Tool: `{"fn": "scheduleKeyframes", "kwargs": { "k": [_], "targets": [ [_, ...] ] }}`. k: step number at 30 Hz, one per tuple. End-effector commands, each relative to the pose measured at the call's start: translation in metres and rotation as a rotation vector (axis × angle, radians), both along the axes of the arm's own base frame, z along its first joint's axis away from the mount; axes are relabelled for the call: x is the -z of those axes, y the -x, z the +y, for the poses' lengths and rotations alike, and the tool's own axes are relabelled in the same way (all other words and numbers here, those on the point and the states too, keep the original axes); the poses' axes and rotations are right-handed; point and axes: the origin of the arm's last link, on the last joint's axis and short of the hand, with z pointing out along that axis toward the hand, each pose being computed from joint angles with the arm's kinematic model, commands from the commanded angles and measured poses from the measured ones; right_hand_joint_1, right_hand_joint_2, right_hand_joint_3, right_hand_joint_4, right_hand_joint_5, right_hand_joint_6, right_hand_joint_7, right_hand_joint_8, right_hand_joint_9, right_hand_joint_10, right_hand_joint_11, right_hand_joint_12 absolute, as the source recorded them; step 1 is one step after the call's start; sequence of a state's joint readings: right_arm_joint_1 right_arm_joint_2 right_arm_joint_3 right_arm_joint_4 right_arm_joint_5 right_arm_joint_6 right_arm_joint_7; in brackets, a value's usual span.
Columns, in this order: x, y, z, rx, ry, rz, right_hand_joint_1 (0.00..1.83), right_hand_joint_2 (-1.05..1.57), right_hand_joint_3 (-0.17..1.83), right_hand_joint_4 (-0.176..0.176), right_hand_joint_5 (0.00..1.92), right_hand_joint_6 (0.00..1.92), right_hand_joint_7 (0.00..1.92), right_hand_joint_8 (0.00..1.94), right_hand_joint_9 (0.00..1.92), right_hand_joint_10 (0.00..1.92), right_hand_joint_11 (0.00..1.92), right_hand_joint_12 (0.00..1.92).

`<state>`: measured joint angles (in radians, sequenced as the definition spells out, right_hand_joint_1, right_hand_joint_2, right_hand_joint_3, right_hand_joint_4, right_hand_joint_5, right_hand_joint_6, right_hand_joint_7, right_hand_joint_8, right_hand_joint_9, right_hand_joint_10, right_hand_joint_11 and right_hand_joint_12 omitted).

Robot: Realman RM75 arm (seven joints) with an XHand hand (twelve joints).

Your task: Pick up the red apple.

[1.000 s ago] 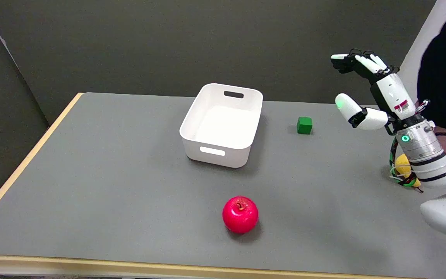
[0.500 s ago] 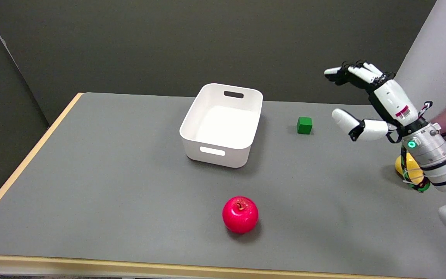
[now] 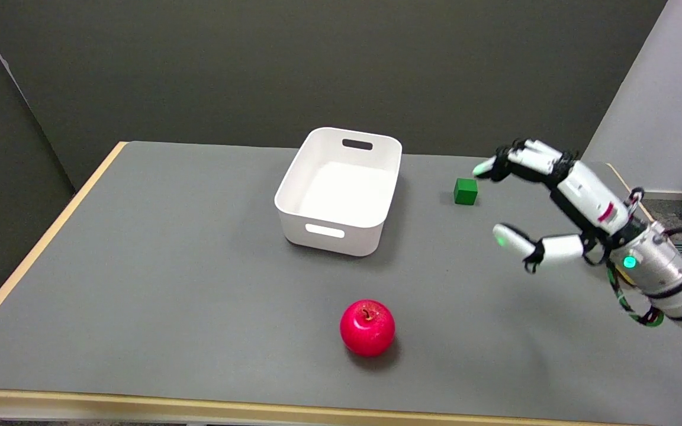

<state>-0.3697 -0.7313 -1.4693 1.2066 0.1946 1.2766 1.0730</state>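
From the head view, the red apple sits upright on the grey counter, stem up, near the front edge and a little right of the middle. Nothing touches it.

The right hand hangs in the air over the right side of the counter, reaching in from the lower right on its white arm. Its fingers are spread and stretched forward toward the left, with the thumb held apart below them, and there is nothing between them. The hand is well apart from the apple, up and to the right of it.

A small green block rests on the counter just beside the fingertips in the picture; they are higher than it, not level with it. A white bin with slot handles stands behind the apple, toward the middle of the counter, with nothing visible inside.
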Motion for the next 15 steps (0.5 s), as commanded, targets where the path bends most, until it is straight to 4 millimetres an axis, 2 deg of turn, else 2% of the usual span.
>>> {"fn": "scheduleKeyframes", "kwargs": {
  "k": [1, 6, 11, 15],
  "targets": [
    [0.079, 0.037, 0.043, -0.018, -0.190, 0.206, 0.69, 0.66, 0.91, 0.107, 0.42, 0.85, 0.60, 0.70, 0.53, 1.14, 0.31, 1.48],
    [0.108, 0.054, 0.028, 0.034, -0.226, 0.342, 0.70, 0.66, 0.92, 0.108, 0.42, 0.87, 0.60, 0.71, 0.53, 1.14, 0.32, 1.50],
    [0.142, 0.074, 0.006, 0.079, -0.254, 0.398, 0.64, 0.63, 0.92, 0.098, 0.37, 0.72, 0.54, 0.60, 0.47, 1.06, 0.27, 1.45],
    [0.156, 0.082, -0.004, 0.112, -0.264, 0.424, 0.56, 0.61, 0.90, 0.083, 0.33, 0.61, 0.47, 0.49, 0.37, 0.96, 0.22, 1.39]
  ]
}}
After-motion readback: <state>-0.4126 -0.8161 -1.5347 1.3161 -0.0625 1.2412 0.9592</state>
